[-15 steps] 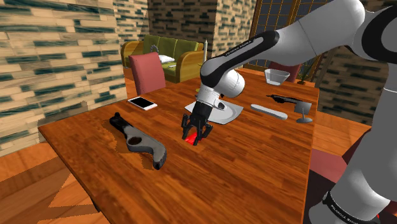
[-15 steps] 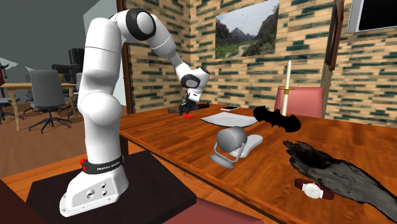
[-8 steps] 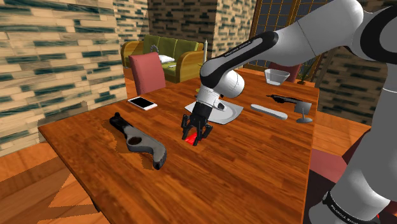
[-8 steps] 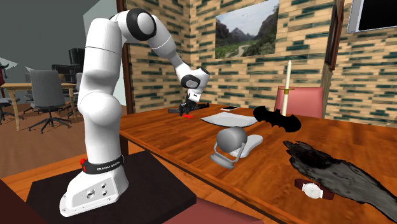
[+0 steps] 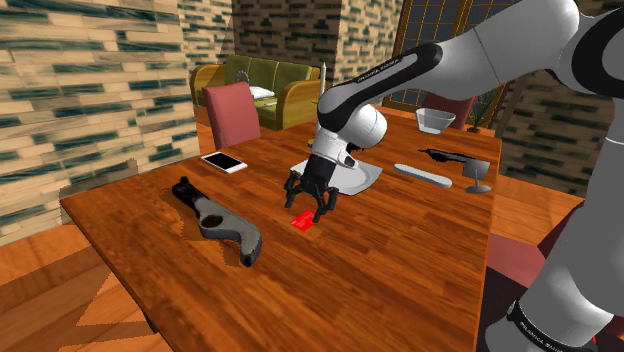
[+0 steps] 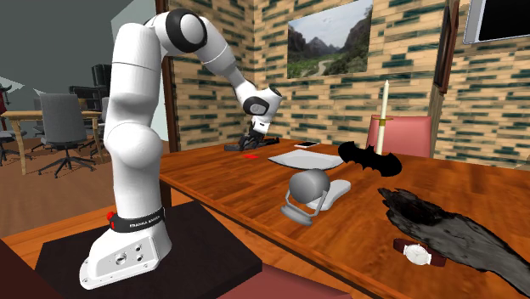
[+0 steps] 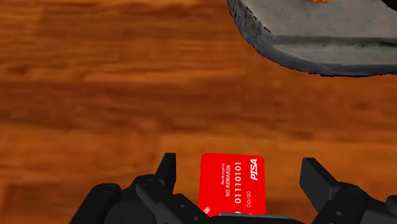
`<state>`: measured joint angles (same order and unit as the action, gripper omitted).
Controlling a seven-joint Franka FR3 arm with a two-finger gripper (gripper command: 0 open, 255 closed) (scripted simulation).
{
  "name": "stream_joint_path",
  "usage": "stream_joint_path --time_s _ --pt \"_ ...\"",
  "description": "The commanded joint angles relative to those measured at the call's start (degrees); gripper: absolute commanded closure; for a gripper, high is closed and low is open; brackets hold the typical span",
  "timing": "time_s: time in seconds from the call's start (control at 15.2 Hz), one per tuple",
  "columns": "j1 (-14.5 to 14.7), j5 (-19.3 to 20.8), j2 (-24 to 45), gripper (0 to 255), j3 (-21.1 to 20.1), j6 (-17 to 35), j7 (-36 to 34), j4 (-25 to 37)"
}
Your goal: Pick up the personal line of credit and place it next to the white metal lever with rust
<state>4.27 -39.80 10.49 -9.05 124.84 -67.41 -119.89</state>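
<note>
Claw hangs open just above the tabletop, its fingers spread clear of the red credit card. The card lies flat on the wood between them, untouched. The dark grey lever sits nearby, toward the shoulder view's left.

Red card lies untouched between the tool's parted fingers.
</note>
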Motion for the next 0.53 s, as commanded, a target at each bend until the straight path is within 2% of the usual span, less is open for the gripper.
stream_joint_path --time_s 0.0,0.07,0.46 --pt "-0.9 1.0 -1.7 0 0.8 -3.0 -0.6 0.9" --pt "-1.3 1.5 -2.4 0 1.1 -4.3 -0.8 1.3" --pt "-1.3 1.5 -2.4 0 1.1 -4.3 -0.8 1.3"
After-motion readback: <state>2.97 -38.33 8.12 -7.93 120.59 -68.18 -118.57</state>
